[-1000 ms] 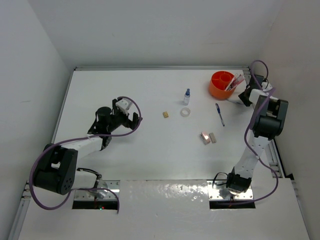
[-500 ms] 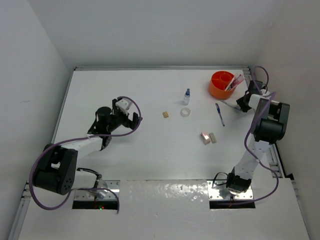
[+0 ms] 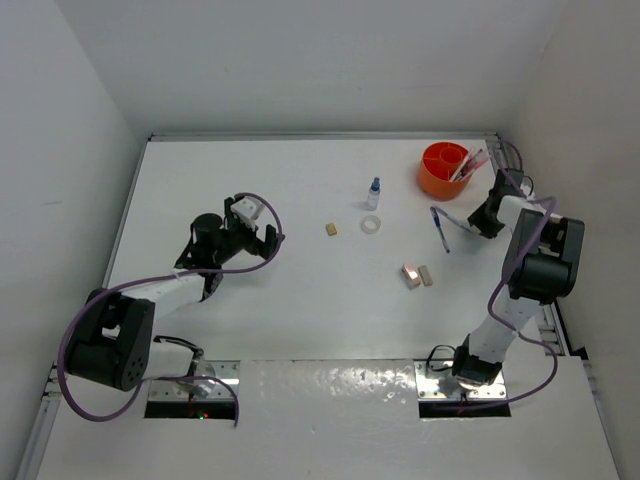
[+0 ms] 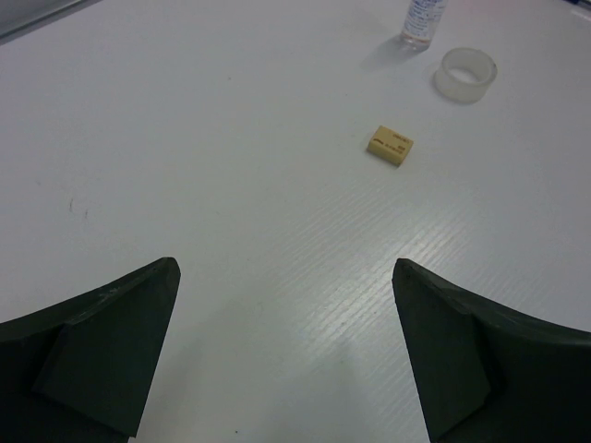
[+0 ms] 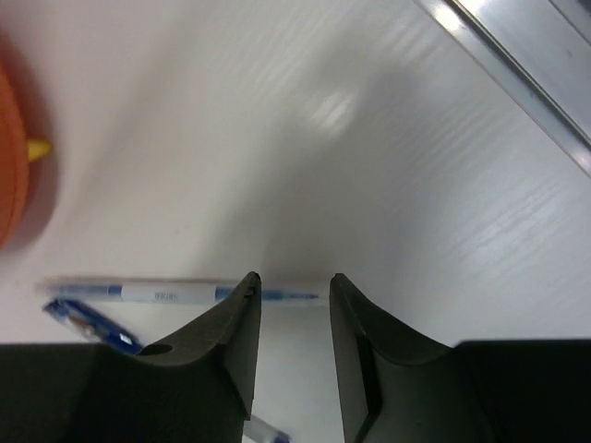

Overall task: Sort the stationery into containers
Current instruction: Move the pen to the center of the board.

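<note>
The round orange tub [image 3: 443, 168] stands at the far right with red and pink pens [image 3: 470, 163] leaning in it; its edge shows in the right wrist view [image 5: 7, 175]. A blue pen [image 3: 438, 228] lies just in front of the tub. My right gripper [image 3: 487, 215] is narrowly open and empty, low over the table. In the right wrist view [image 5: 294, 277] the tip of a blue pen [image 5: 175, 293] lies between its fingertips. My left gripper [image 3: 262, 238] is wide open and empty [image 4: 286, 268].
A tan eraser [image 3: 330, 229] [image 4: 389, 146], a clear tape ring [image 3: 371, 224] [image 4: 466, 74] and a small blue-capped bottle [image 3: 374, 192] [image 4: 423, 20] lie mid-table. Two pale erasers [image 3: 418, 275] lie nearer. The metal table rail [image 5: 517, 65] runs close on the right.
My right gripper has moved from beside the tub toward the near side, to the blue pen. The left arm has not moved.
</note>
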Controlling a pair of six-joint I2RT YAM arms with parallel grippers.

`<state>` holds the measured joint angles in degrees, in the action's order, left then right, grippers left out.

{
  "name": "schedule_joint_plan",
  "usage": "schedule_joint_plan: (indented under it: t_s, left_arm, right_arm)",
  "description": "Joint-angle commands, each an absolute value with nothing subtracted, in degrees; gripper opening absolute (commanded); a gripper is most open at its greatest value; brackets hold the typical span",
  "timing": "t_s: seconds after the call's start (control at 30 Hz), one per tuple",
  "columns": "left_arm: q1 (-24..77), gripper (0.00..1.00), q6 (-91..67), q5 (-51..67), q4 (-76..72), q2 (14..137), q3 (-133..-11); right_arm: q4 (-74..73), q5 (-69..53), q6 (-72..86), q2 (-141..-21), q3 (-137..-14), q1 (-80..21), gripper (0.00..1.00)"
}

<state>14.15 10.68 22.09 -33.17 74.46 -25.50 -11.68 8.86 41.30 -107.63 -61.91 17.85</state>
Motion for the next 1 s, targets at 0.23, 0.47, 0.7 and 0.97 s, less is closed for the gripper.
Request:
schedule_joint_plan:
  t_s: [0.23, 0.47, 0.7, 0.97]
  left_arm:
    - [13.54, 0.98, 10.81, 23.64, -34.72, 72.77, -25.66]
    - [13.45, 0.98, 11.16, 23.12, -34.45, 72.33, -25.66]
    - [13.54, 0.98, 11.16, 22.94, -34.10, 71.98, -25.58]
    - [13.45, 0.98, 11.51, 22.41, -33.84, 71.63, -25.49]
  right_arm:
    - [-32.86, 8.68, 1.18, -111.61, -79.17, 9.33, 0.48]
    - [-31.64, 11.17, -14.67, -116.27, -82.17, 7.73, 0.64]
    - [-33.49, 9.93, -17.31, -123.66, -90.17, 8.61, 0.62]
    - [-37.53, 3.26, -18.72, -125.42, -89.57, 8.26, 0.23]
